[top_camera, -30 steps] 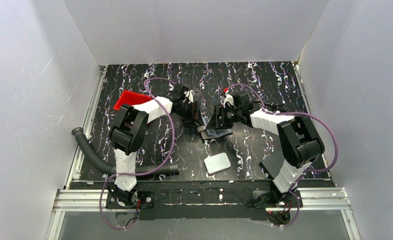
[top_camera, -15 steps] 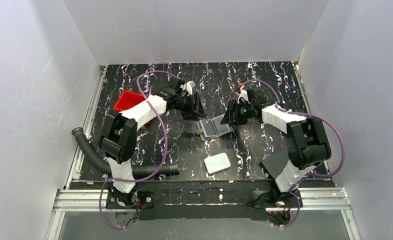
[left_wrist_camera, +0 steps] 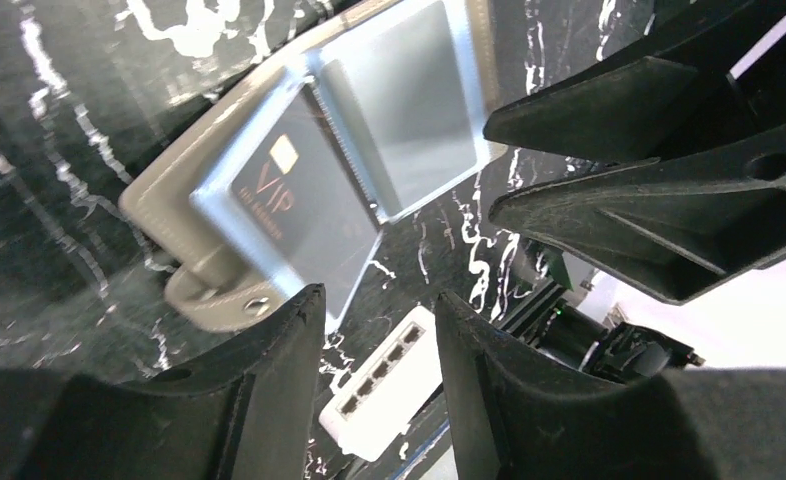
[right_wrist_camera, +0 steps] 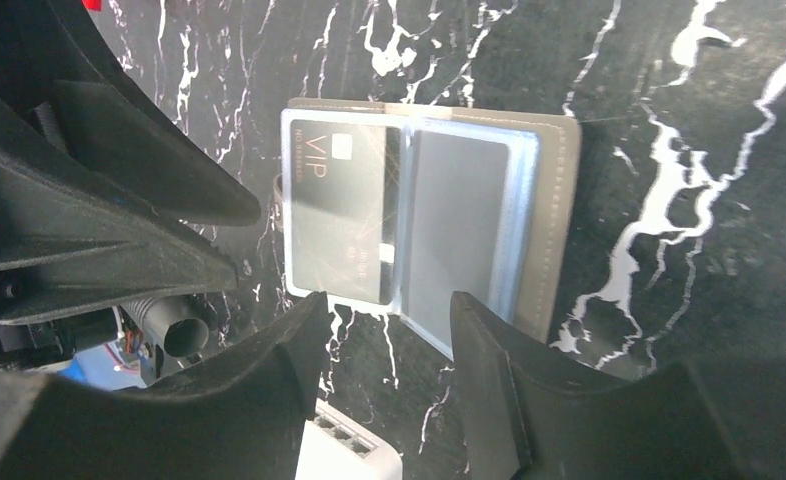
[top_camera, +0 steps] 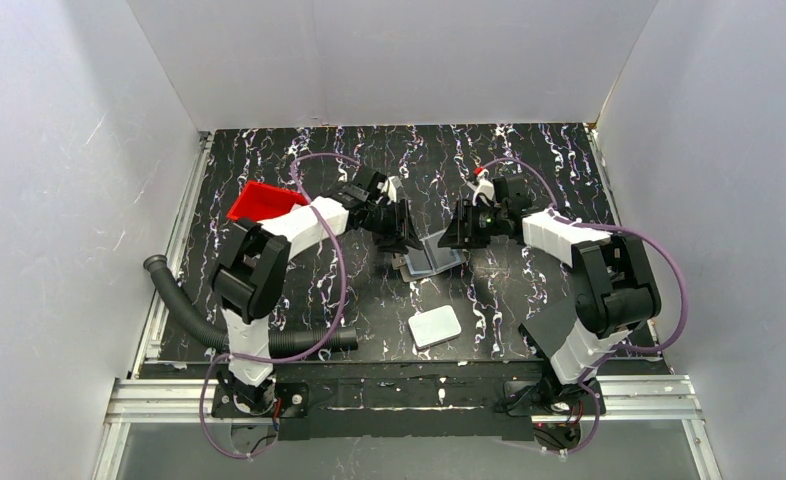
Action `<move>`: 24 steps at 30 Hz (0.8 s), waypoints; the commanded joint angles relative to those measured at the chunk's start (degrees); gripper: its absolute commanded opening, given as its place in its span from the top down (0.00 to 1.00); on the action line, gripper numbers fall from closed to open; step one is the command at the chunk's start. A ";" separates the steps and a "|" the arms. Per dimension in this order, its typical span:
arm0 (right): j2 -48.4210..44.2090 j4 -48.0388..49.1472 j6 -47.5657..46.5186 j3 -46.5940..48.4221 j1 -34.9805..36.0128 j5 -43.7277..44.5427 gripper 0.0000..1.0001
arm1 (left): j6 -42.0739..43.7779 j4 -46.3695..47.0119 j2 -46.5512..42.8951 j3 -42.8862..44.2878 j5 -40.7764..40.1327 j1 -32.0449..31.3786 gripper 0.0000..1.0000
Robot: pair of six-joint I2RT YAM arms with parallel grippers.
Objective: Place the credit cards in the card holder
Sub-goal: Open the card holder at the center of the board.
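Note:
The card holder lies open flat on the table between my two grippers. In the right wrist view its grey-brown cover frames two clear sleeves. One sleeve holds a dark card marked VIP, the other a plain grey card. The left wrist view shows the VIP card and the grey card too. My left gripper is open and empty, just left of the holder. My right gripper is open and empty, just right of it.
A white rounded slab with a row of ports lies nearer the front edge. A red tray stands at the left behind the left arm. A black corrugated hose runs along the front left.
A second ago both grippers were bunched over the holder. They drew apart and left it lying open. The left gripper has since come back close to its left edge.

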 commanded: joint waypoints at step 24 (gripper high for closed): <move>5.64 14.59 2.28 -3.19 7.14 1.70 0.48 | -2.14 6.06 2.84 -0.26 3.55 3.58 0.78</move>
